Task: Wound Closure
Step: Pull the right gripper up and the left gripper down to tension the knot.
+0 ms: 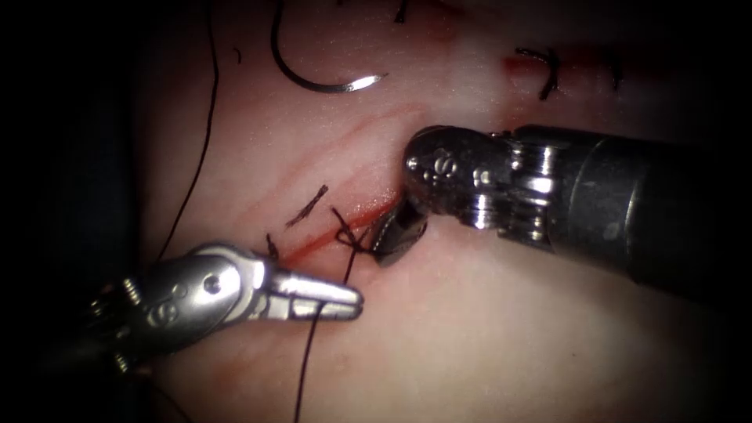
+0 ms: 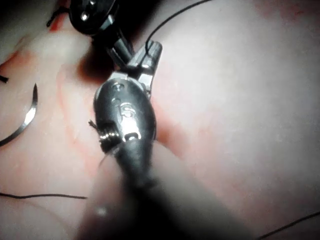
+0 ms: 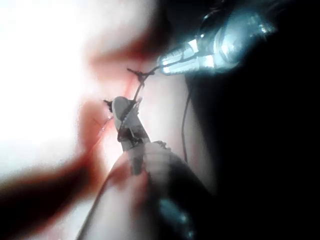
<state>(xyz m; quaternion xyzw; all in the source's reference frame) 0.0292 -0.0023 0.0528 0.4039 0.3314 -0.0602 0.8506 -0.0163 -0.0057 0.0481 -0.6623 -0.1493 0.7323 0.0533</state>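
The curved steel suture needle [image 1: 313,74] lies free on the pale pink pork-belly tissue [image 1: 486,329], well above the cut and to the left of it in the endoscope view. Neither tool holds it, and it is not in the tissue.

The left arm's silver needle driver [image 1: 345,301] comes in from the lower left. Its jaws are pressed together on the thin black suture thread [image 1: 309,352], which runs from the jaws down out of view and up to a small dark knot [image 1: 350,235] on the red-lined diagonal cut [image 1: 329,239].

The right arm's dark-shafted needle driver [image 1: 395,239] points down at the cut, just right of the knot. Its jaws are at or on the thread beside the knot; whether they are spread or pressed together cannot be told.

Progress, as a judgement:
- One stitch is placed and knotted at the middle of the cut.
- Short cut ends of black thread [image 1: 307,205] lie just above and to the left of the knot, and another dark knotted stitch [image 1: 546,70] sits on a red mark at the upper right — some closure work is already done.
- The long tail at the present knot is still uncut.
- Red fluid [image 1: 305,247] lines the visible stretch of the cut to the left of the knot.

Surface and surroundings: the tissue is moist and glossy, faintly streaked with red. A second long strand of thread [image 1: 205,141] runs down the left margin. Beyond the tissue the field is dark.
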